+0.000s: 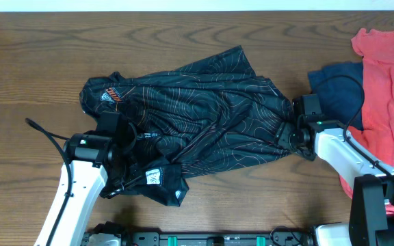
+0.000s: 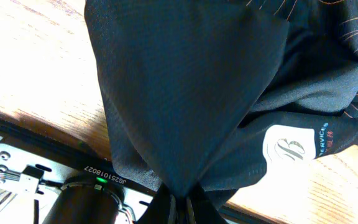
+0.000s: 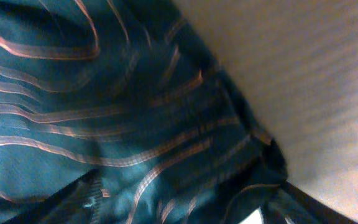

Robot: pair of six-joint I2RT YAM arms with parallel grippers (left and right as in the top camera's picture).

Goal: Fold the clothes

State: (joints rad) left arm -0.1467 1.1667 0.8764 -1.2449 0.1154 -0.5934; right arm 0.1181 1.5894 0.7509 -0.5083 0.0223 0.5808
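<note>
The clothes, a black jersey (image 1: 204, 109) with thin orange contour lines, lie crumpled across the middle of the table, logo at the far left. My left gripper (image 1: 118, 179) is shut on a bunched fold near the front-left corner. In the left wrist view the cloth (image 2: 185, 87) fans out upward from the closed gripper (image 2: 182, 208), a white label (image 2: 291, 146) beside it. My right gripper (image 1: 284, 137) is at the jersey's right edge. In the right wrist view the fabric (image 3: 104, 93) covers the left and lower part of the frame, and the gripper (image 3: 188, 193) stands open with cloth lying between its fingers.
A navy-blue garment (image 1: 337, 89) lies just behind the right gripper, partly under a coral-red T-shirt (image 1: 388, 89) at the right edge. The right arm's base (image 1: 375, 205) sits at the front right. A metal rail (image 2: 17, 168) runs along the table's front edge.
</note>
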